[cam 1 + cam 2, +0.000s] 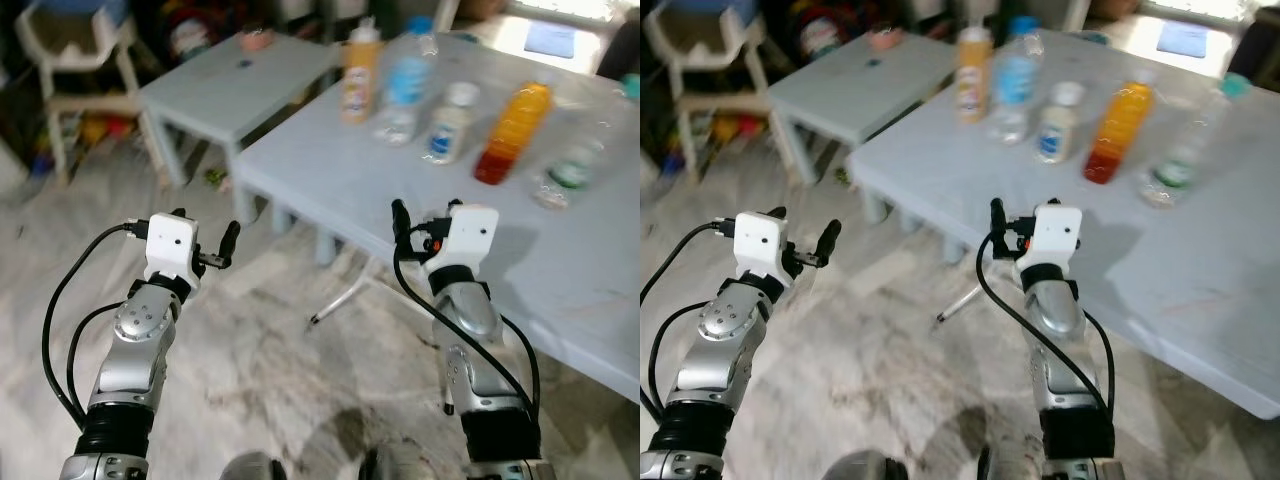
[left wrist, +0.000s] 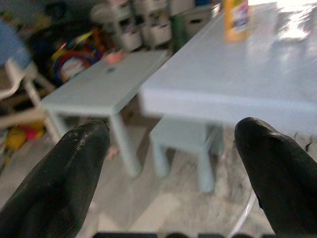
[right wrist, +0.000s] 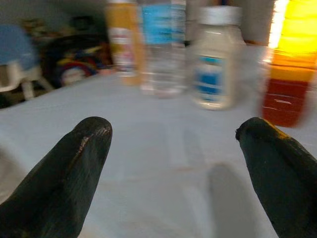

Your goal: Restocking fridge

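Big pale counter [image 1: 560, 270] ahead of me carries the bottles: orange juice bottle [image 1: 512, 132], water bottle [image 1: 403, 88], white bottle [image 1: 447, 122], all standing. My right hand [image 1: 425, 222] hovers at the counter edge, fingers apart, empty. Left hand [image 1: 205, 245] over the floor, apart too. Nothing picked yet; all restocking remains.

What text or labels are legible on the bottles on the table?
None reads as text; all views are blurred.
Yellow bottle with white cap: pale label, print blurred.
Clear plastic bottle with blue label: label blurred.
Short white bottle with blue label patch: marks too blurred to read.
Orange-and-red juice bottle: no label legible.
Clear bottle with green label: label blurred.
Both pincers are open and carry no markings.
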